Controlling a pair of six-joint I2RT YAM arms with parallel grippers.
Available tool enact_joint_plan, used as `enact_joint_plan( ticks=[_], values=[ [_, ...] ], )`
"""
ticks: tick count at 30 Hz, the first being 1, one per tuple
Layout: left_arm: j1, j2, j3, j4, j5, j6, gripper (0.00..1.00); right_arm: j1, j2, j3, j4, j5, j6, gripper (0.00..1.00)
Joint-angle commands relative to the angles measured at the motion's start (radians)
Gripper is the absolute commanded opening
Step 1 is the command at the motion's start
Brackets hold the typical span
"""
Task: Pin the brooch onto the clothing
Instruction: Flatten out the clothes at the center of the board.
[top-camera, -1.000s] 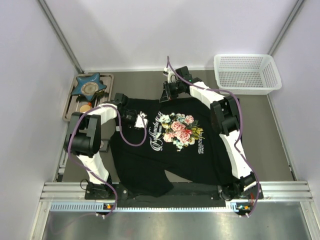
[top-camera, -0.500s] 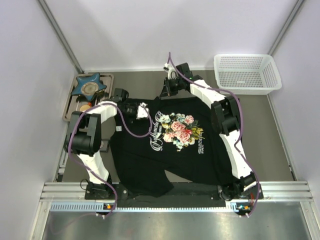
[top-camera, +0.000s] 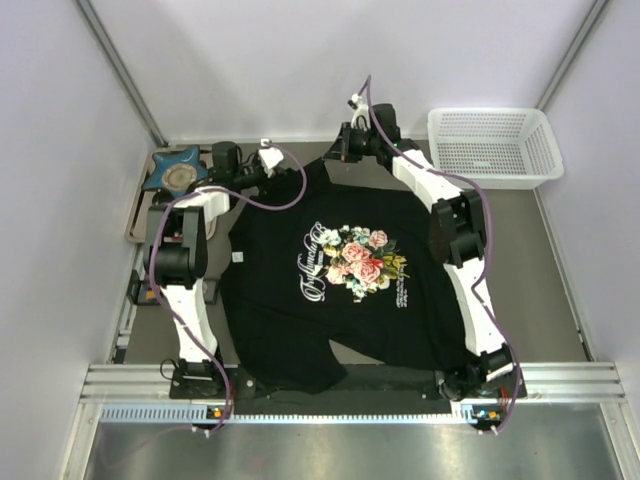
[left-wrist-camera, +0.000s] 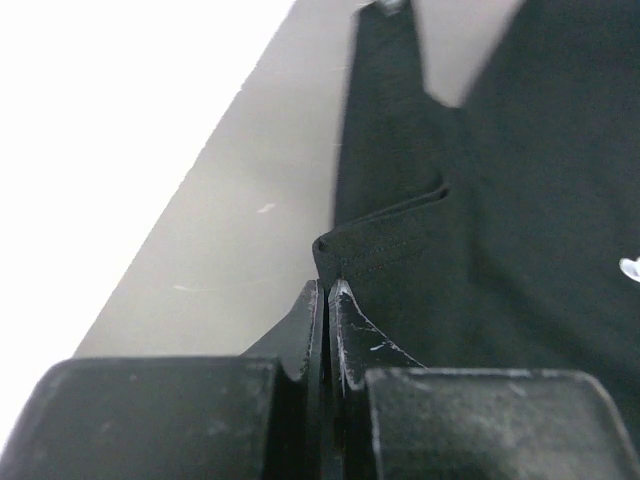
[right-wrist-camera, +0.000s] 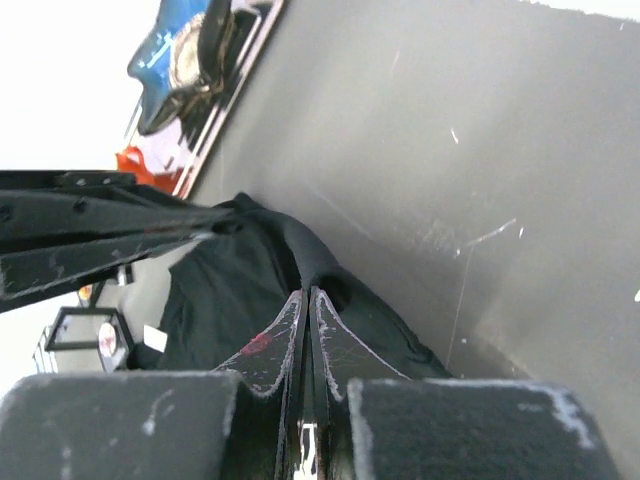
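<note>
While the black T-shirt (top-camera: 300, 320) lies spread chest-up on the desk (top-camera: 560, 260), both hands reach its far edge beyond the rose print (top-camera: 358, 258). The left hand (top-camera: 280, 180) is up and left of the print, and the right hand (top-camera: 333, 160) is almost straight beyond it. A blue star dish (top-camera: 178, 170) sits well off to the print's upper left.

From the left wrist, the fingers (left-wrist-camera: 350, 340) are pressed together on a stitched hem of the black cloth (desk grey beside it).

From the right wrist, the fingers (right-wrist-camera: 335, 345) are clamped on a raised fold of the same cloth.

No brooch can be seen.
</note>
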Motion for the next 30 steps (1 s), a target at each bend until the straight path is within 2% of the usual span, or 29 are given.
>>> enact_joint_plan(
  ticks=[1, 7, 16, 30],
  values=[
    [0.019, 0.089, 0.082, 0.308, -0.139, -0.248, 0.00, -0.002, 0.037, 0.014, 0.175, 0.037, 0.099, 0.00],
    [0.024, 0.207, 0.174, 0.441, -0.207, -0.279, 0.00, -0.001, 0.070, 0.018, 0.234, 0.111, 0.138, 0.00],
    [0.024, 0.384, 0.362, 0.507, -0.261, -0.369, 0.00, -0.004, 0.099, -0.017, 0.341, 0.212, 0.210, 0.00],
    [0.018, 0.517, 0.474, 0.586, -0.311, -0.366, 0.00, -0.007, 0.203, 0.035, 0.439, 0.348, 0.359, 0.00]
  ],
)
